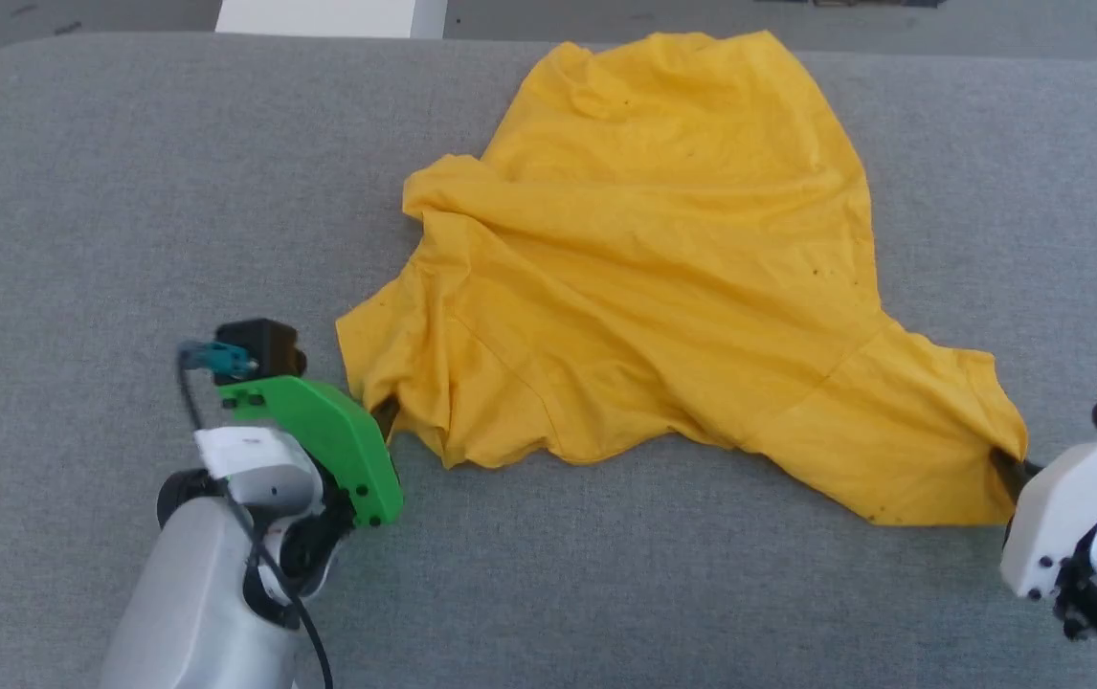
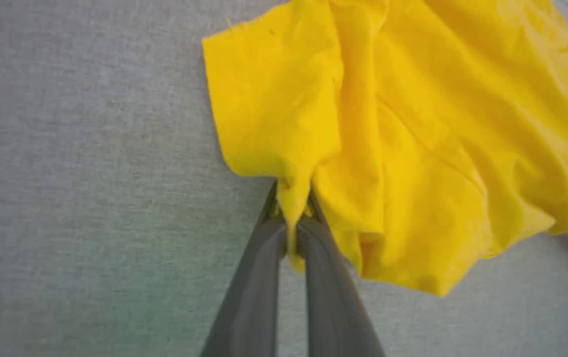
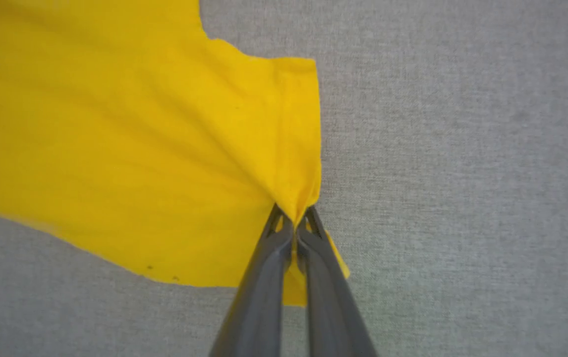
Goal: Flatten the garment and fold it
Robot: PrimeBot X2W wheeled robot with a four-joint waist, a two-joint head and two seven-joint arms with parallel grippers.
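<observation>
The garment (image 1: 663, 287) is a mustard-yellow T-shirt lying crumpled and creased on the grey table, its plain side up; no print is visible. My left gripper (image 1: 384, 421) is at the shirt's near left sleeve edge, shut on a pinch of the yellow cloth. In the left wrist view the garment (image 2: 413, 148) bunches between my left gripper (image 2: 293, 208) fingers. My right gripper (image 1: 1008, 464) is at the near right sleeve, shut on its corner. The right wrist view has the garment (image 3: 140, 148) gathered into a fold where my right gripper (image 3: 294, 218) pinches it.
The grey fabric-covered table (image 1: 127, 239) stretches wide around the shirt, with a rounded far left corner. A white block (image 1: 319, 17) stands beyond the far edge. Bare surface lies to the left, to the right and in front of the shirt.
</observation>
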